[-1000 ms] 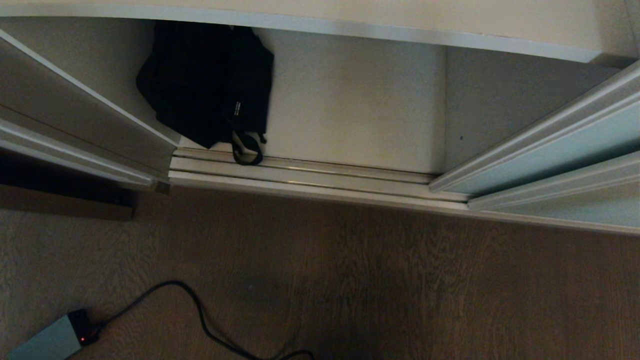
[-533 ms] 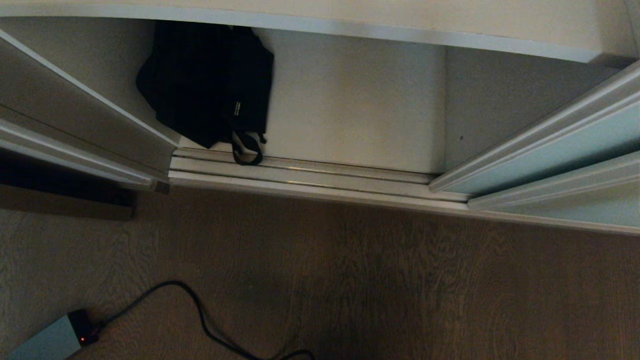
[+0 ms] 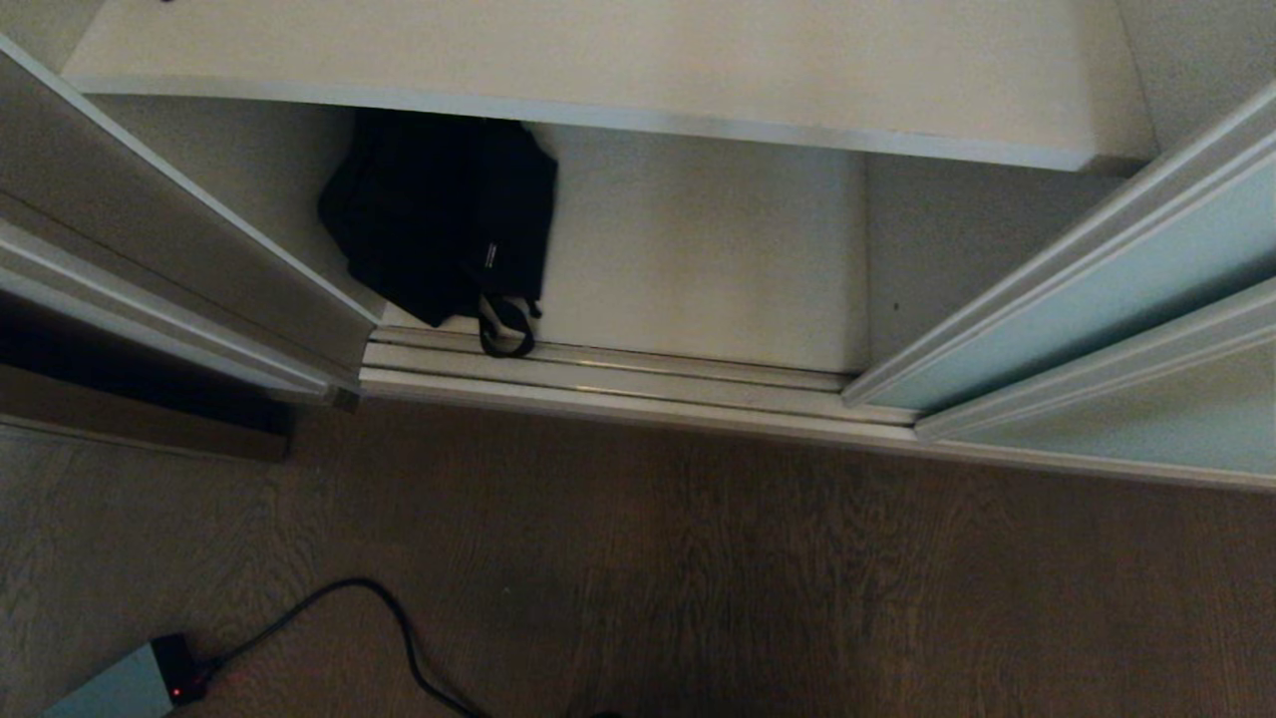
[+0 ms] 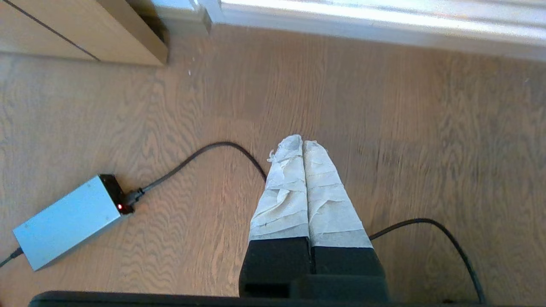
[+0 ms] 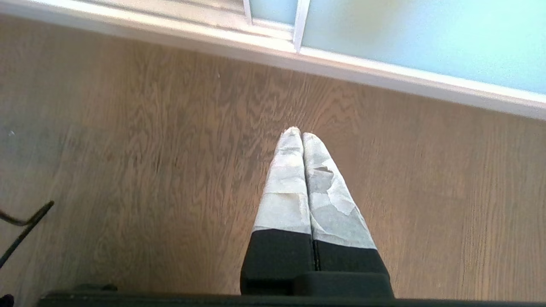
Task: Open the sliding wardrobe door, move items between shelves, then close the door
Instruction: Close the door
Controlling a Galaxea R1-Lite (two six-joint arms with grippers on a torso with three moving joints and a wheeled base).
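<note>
Since the earlier frame, the head view has lifted, showing more upper shelf [image 3: 598,60]. Left gripper [image 4: 302,145] and right gripper [image 5: 297,133] hang over the floor [image 3: 698,578], fingers pressed together, empty. Black bag [image 3: 439,214] lies on the lower shelf [image 3: 698,259]; its white label [image 3: 489,255] is unreadable. Sliding wardrobe door [image 3: 1097,299] stands open.

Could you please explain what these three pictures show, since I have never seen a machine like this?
It is a wheeled robot with two arms. The wide picture comes from its head, looking down into an open wardrobe: a black bag lies on the bottom board under a shelf, and the sliding door is pushed right. The other two come from wrist cameras. The left gripper and right gripper are shut, empty, above the wooden floor. A grey box with a cable lies there.
</note>
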